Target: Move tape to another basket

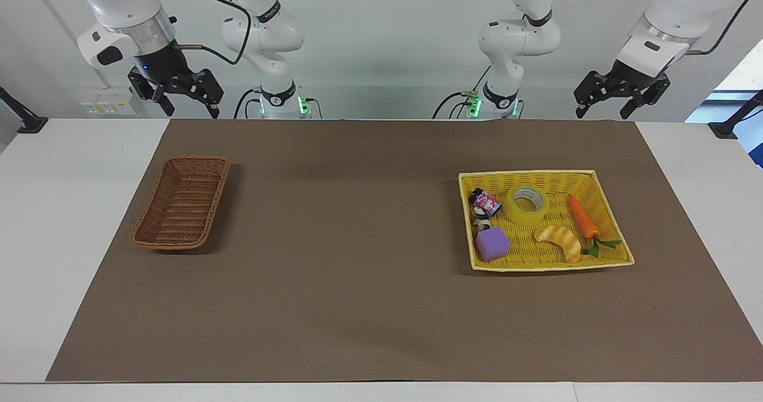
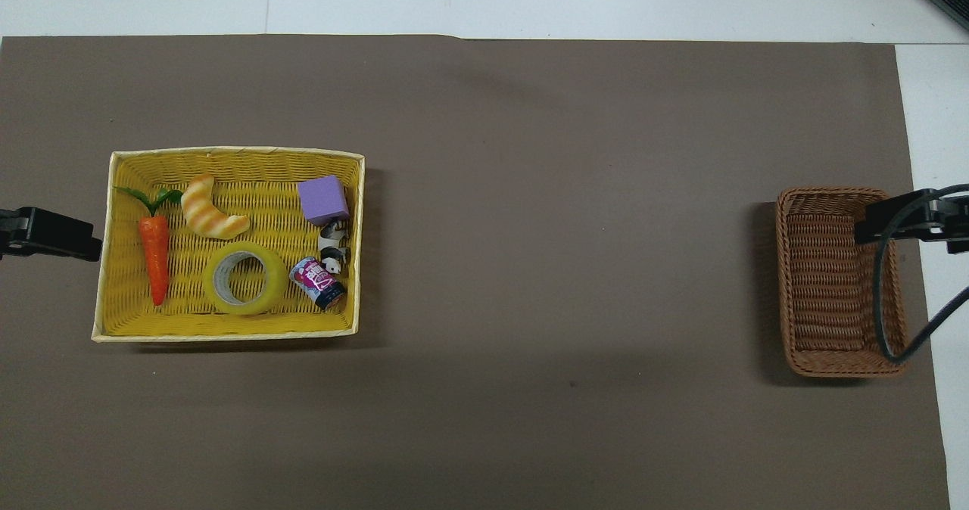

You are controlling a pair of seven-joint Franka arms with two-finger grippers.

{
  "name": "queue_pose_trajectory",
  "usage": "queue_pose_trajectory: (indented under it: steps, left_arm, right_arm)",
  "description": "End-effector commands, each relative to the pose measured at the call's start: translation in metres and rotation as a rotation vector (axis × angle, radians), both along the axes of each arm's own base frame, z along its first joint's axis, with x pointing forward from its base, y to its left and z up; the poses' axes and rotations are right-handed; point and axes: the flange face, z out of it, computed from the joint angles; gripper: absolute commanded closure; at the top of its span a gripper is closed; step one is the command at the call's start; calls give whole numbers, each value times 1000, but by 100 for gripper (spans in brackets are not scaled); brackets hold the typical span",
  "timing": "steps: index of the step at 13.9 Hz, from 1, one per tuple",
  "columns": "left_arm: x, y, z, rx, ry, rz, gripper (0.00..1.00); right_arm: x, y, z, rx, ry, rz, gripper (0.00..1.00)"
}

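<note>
- Facing view: my left gripper (image 1: 601, 102) hangs high over the mat's robot-side edge, toward the left arm's end of the table, fingers spread apart and empty.
- My right gripper (image 1: 189, 101) hangs high over the same edge at the right arm's end, also spread and empty; I judge this arm is waiting.
- The tape (image 1: 527, 204) lies flat in the yellow basket (image 1: 539, 265), close to that basket's robot-side wall, hole facing up.
- The brown basket (image 1: 182, 202) sits empty near the mat's corner at the right arm's end, well apart from the yellow one. Nothing has been picked yet, by my judgement.
- Overhead view: the tape (image 2: 244, 278) sits between the carrot (image 2: 154, 247) and a small can (image 2: 319, 282), with the croissant toy (image 2: 211, 211) just beside it and a purple cube (image 2: 323, 199) farther off.
- Only the tip of my left gripper (image 2: 51, 233) shows at the frame's edge, beside the yellow basket's (image 2: 227, 335) wall; the right gripper (image 2: 912, 222) overlaps the brown basket's (image 2: 833, 362) rim from above.
- Risks I see: a finger going down outside the roll could clip the can or carrot, since both crowd it.
- The smooth, rounded roll could slip if I pinch it off-centre.
- The baskets are far apart, so I expect a long reach or a handover, and a drop there would land it on the mat (image 2: 560, 268).
</note>
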Motion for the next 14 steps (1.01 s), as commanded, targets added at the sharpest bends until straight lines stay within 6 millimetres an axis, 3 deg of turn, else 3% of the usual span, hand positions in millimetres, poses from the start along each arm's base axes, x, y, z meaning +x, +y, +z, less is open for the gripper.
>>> queue_pose_trajectory:
  steps: [1, 9, 14]
  left_arm:
    - [1, -2, 6, -4, 0, 0, 0]
    - [-9, 1, -7, -2, 15, 6, 0]
    - [-8, 2, -27, -2, 23, 6, 0]
  right_arm:
    - [-5, 0, 1, 21, 5, -14, 0]
    - [-5, -1, 1, 20, 5, -16, 0]
    - [-5, -1, 1, 21, 5, -16, 0]
